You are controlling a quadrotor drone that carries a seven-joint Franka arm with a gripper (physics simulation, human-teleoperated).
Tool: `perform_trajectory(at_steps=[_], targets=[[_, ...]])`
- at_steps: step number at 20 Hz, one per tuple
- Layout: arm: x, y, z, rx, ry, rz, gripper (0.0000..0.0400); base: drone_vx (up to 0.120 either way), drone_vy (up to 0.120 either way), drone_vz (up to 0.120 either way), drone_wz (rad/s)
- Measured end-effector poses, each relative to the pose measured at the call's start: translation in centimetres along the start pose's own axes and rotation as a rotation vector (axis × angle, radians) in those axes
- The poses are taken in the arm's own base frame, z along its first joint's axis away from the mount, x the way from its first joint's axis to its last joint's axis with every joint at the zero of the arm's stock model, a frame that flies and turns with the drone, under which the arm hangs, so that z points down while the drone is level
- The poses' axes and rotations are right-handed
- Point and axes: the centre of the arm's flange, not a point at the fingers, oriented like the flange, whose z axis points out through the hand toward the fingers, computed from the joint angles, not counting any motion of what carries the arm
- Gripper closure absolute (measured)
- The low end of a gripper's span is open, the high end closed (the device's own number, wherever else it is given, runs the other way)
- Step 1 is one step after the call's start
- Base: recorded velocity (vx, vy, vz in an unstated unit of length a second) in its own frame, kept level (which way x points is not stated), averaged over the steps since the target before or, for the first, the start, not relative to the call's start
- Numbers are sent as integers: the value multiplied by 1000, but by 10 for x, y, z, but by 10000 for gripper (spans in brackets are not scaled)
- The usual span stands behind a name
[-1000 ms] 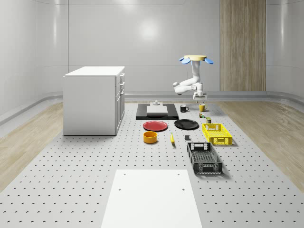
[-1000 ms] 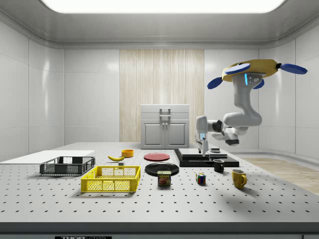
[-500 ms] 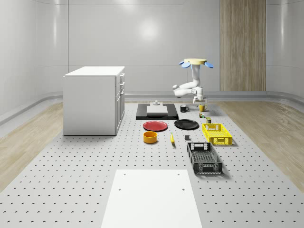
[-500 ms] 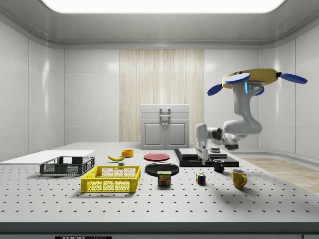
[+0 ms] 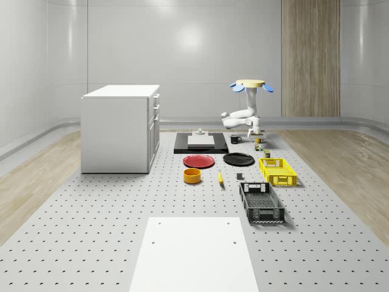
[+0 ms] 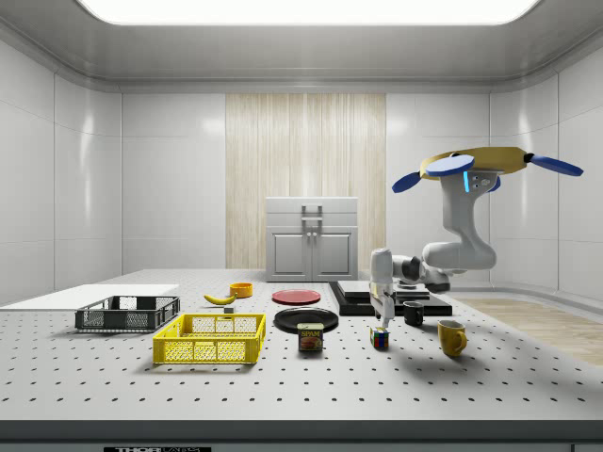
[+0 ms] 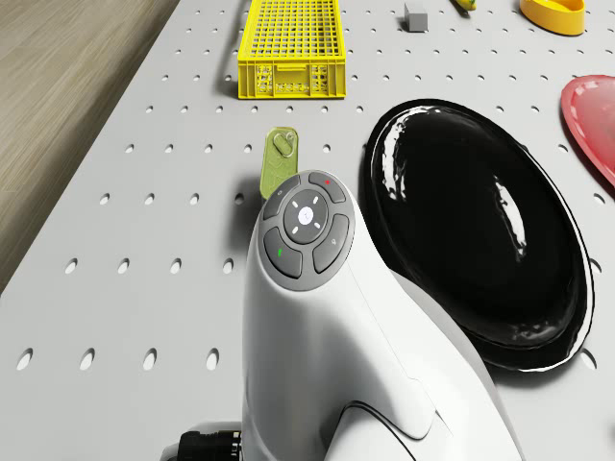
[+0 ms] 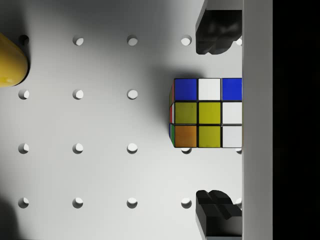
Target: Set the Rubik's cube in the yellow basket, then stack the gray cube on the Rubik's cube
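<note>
The Rubik's cube sits on the perforated table between the spam can and the yellow mug. My gripper hangs open just above it, pointing straight down, one finger on each side of the cube without touching it. The drone hovers above the mugs at the table's far end. The yellow basket stands empty nearer the front. The small gray cube lies on the table beside the basket.
A black plate and a red plate lie close by, with a black mug behind the cube. A black crate, orange bowl, banana, white cabinet and black platform also stand on the table.
The drone has sunk lower and the arm has brought the open gripper down, from well above the table to just over the Rubik's cube. The objects have not moved.
</note>
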Motion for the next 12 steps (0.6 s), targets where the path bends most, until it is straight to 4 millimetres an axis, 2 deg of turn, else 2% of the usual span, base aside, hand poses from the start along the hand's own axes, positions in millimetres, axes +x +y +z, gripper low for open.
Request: perform_trajectory(at_steps=[12], targets=[[-3,-3,14,0,0,0,0,0,0,0,0]])
